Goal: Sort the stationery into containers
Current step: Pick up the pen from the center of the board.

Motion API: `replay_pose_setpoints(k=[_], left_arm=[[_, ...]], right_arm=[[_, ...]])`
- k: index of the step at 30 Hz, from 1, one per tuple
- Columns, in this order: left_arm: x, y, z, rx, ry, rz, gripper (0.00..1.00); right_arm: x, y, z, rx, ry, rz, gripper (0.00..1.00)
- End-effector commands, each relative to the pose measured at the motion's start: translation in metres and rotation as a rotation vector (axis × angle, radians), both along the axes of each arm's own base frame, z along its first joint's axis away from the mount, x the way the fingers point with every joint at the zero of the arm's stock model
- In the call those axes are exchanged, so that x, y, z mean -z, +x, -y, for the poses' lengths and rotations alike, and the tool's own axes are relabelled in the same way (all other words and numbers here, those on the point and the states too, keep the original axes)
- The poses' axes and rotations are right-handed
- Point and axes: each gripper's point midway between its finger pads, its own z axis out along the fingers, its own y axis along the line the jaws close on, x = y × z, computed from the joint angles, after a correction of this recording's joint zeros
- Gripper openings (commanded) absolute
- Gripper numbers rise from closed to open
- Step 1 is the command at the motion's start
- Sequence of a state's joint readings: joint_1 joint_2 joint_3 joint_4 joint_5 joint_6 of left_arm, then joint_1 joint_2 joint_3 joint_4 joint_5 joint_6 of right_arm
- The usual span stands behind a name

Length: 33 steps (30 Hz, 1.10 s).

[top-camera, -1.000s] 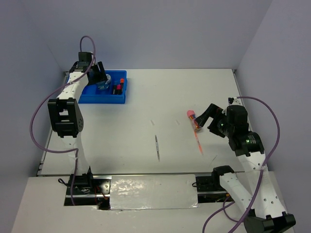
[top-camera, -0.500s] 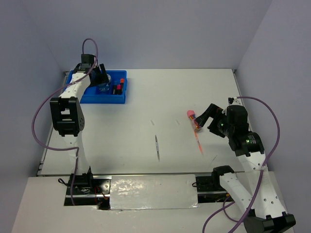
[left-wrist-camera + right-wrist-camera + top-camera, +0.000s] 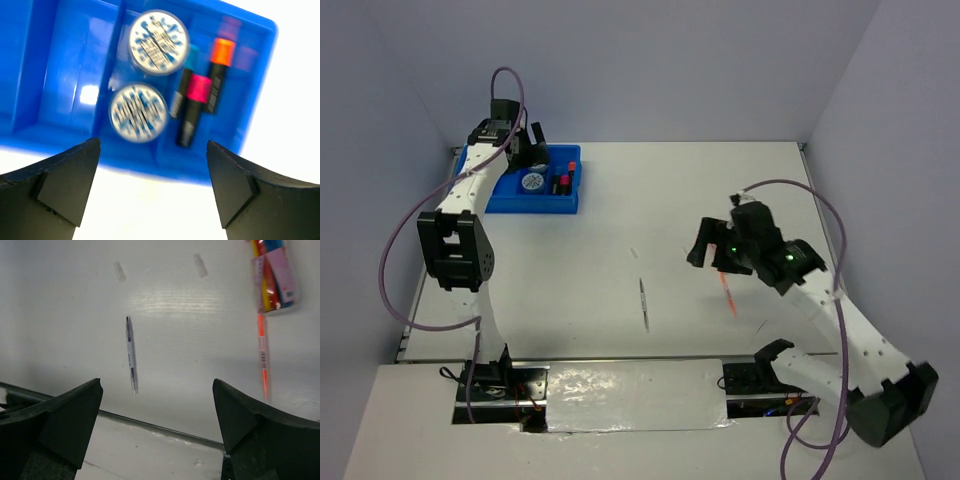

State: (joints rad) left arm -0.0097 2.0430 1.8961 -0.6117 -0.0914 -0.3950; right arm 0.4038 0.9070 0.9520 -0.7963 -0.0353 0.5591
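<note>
The left tool (image 3: pixel 152 165) hangs wide and empty over the blue tray (image 3: pixel 60 75), which holds two discs (image 3: pixel 159 42) and three highlighters (image 3: pixel 192 107). The right tool (image 3: pixel 156 405), equally wide, hovers above the surface (image 3: pixel 200 330), where a silver pen (image 3: pixel 131 355), orange pen (image 3: pixel 262 360) and clear tube (image 3: pixel 275 277) lie loose. Likely next: a low pinch across one thin barrel.

- Top view: bright, even, diffuse light; worktop (image 3: pixel 620 220) reads near white, shadows on it soft and faint.
- Glossy strip (image 3: pixel 635 395) at the near edge shows patchy glare.
- Left wrist view: whole picture smeared; tray (image 3: pixel 65 60) carries 1 white glare spot; worktop beyond it blown out.
- Right wrist view: sharp in the middle, broad glare band across the worktop, left side dimmer.
- Left tool (image 3: pixel 152 150) and right tool (image 3: pixel 157 390): fingers dark, soft-edged.
</note>
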Motion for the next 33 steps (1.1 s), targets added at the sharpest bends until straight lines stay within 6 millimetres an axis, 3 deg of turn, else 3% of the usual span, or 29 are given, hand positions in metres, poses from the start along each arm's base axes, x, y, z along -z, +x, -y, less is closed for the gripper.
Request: replay_pose_setpoints(k=[1,3,4,5,6,9,10,12,17,21,29,32,33], left_arm=[[-0.077,-0.038,0.026,-0.011,0.018,0.053,0.99],[-0.076,-0.058,0.037,-0.008,0.039,0.017,0.99],[-0.083,-0.074,0.054,0.0,0.026,0.011,0.99],[-0.069,-0.087,0.062,0.006,0.024,-0.029,0.99],[-0.068,-0.098,0.085,0.032,-0.005,-0.039,0.99],[-0.057,-0.134,0.11,0.009,-0.002,-0.083,0.99],[-0.053,-0.149,0.111,-0.003,-0.014,-0.093,0.99],[-0.054,-0.16,0.115,-0.044,-0.074,-0.083,0.99],[-0.075,-0.18,0.102,-0.086,-0.082,-0.043,0.99],[-0.077,-0.195,0.081,-0.118,0.022,-0.104,0.99],[-0.077,-0.211,0.066,-0.102,0.024,-0.106,0.99],[-0.08,-0.213,0.058,-0.099,0.025,-0.1,0.99],[-0.081,-0.213,0.054,-0.103,0.02,-0.098,0.99]], right_arm=[[0.012,0.013,-0.016,-0.031,-0.124,-0.012,0.96],[0.018,0.017,-0.029,-0.041,-0.147,-0.01,0.94],[0.029,0.012,-0.045,-0.084,-0.182,-0.036,0.92],[0.034,0.01,-0.051,-0.08,-0.198,-0.058,0.91],[0.042,0.014,-0.059,-0.078,-0.237,-0.079,0.9],[0.064,0.002,-0.092,-0.118,-0.28,-0.144,0.88],[0.069,-0.004,-0.11,-0.161,-0.276,-0.147,0.83],[0.088,-0.007,-0.129,-0.181,-0.307,-0.188,0.79],[0.12,-0.023,-0.164,-0.25,-0.354,-0.248,0.69],[0.148,-0.026,-0.167,-0.238,-0.392,-0.299,0.63],[0.196,-0.046,-0.167,-0.259,-0.392,-0.406,0.46],[0.213,-0.057,-0.165,-0.257,-0.386,-0.459,0.31],[0.216,-0.059,-0.165,-0.257,-0.381,-0.472,0.2]])
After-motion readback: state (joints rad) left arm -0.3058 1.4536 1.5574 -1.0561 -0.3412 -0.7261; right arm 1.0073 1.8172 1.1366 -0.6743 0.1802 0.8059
